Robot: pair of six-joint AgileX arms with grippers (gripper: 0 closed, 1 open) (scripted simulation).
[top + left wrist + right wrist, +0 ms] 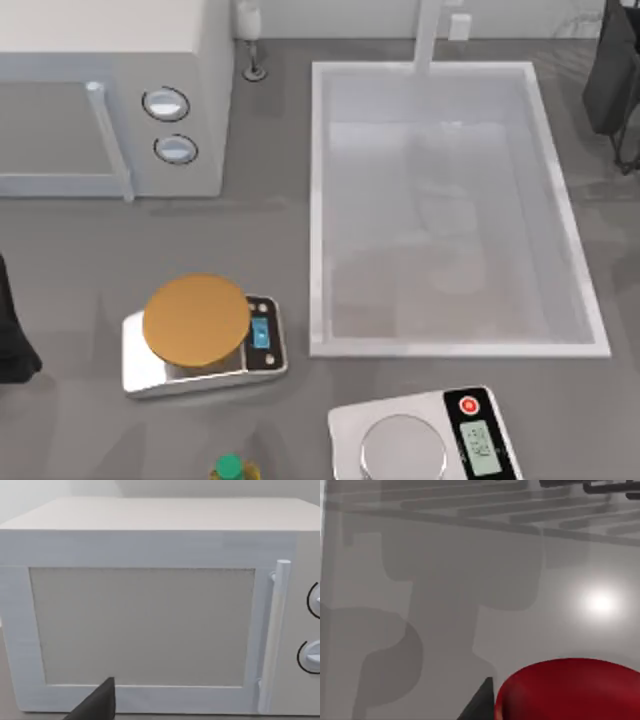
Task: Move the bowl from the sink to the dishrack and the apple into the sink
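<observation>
While the sink (455, 345) lies bare, two scales flank its near rim; finger state: cannot tell.

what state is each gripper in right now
Left gripper: facing the white microwave; open or shut cannot be told.
Right gripper: right beside the small round glossy red apple; whether it holds it cannot be told.
</observation>
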